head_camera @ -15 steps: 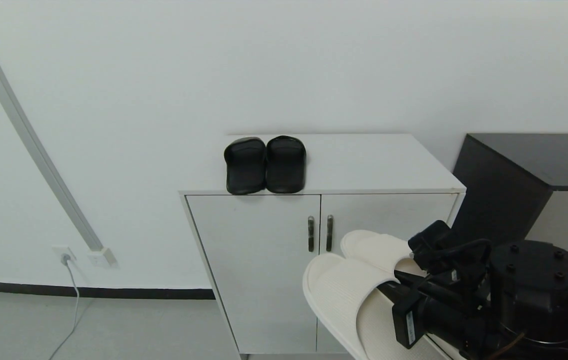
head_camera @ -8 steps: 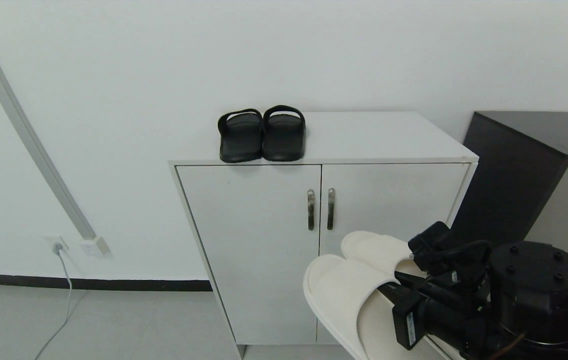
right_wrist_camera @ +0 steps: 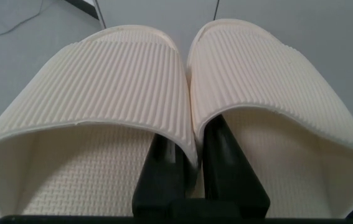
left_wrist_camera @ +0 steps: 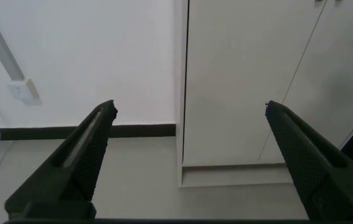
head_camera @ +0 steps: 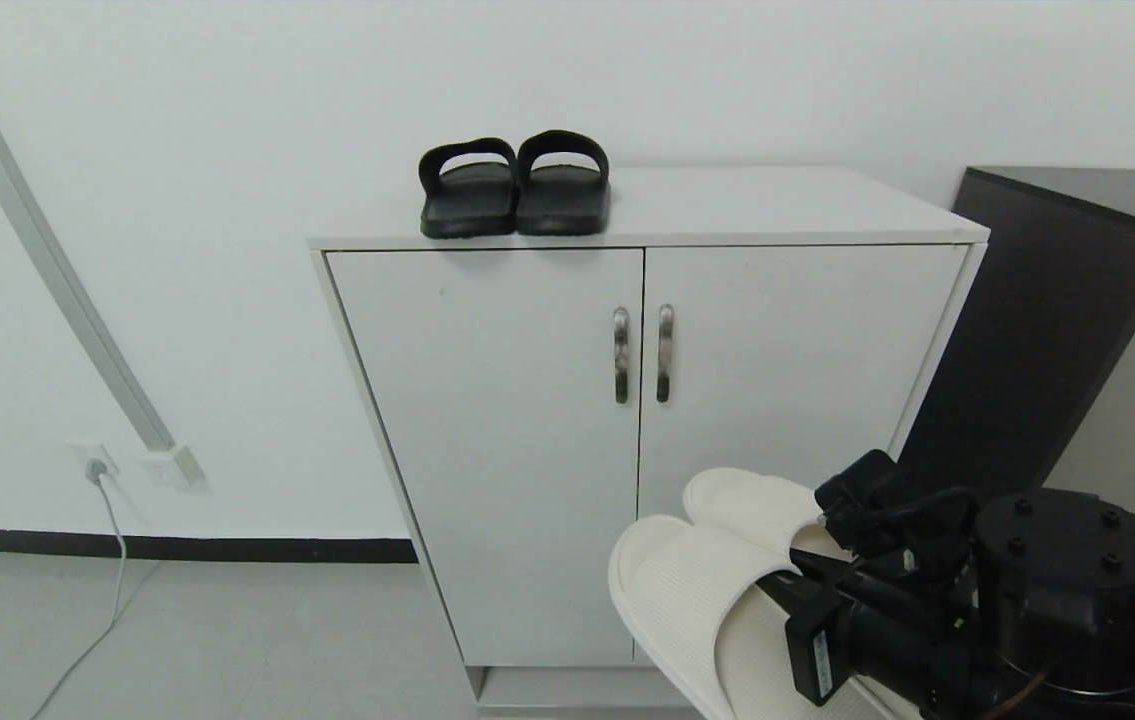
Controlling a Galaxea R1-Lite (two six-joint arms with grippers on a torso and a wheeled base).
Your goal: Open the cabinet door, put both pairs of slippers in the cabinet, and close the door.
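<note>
My right fingers [right_wrist_camera: 229, 165] clamp the cream slippers [right_wrist_camera: 120, 93] low before the cabinet [head_camera: 487, 430], its doors shut. The black slippers [head_camera: 515, 190] sit on top. My left fingers [left_wrist_camera: 80, 158] hang spread, empty. Door-opening is the step in hand: I judge they must hook a handle [head_camera: 620, 355] and pull.

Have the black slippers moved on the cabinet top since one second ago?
No. The black slippers stay at the front edge of the cabinet, above its left door. Slippers and cabinet shifted together in the head view, so the camera moved.
</note>
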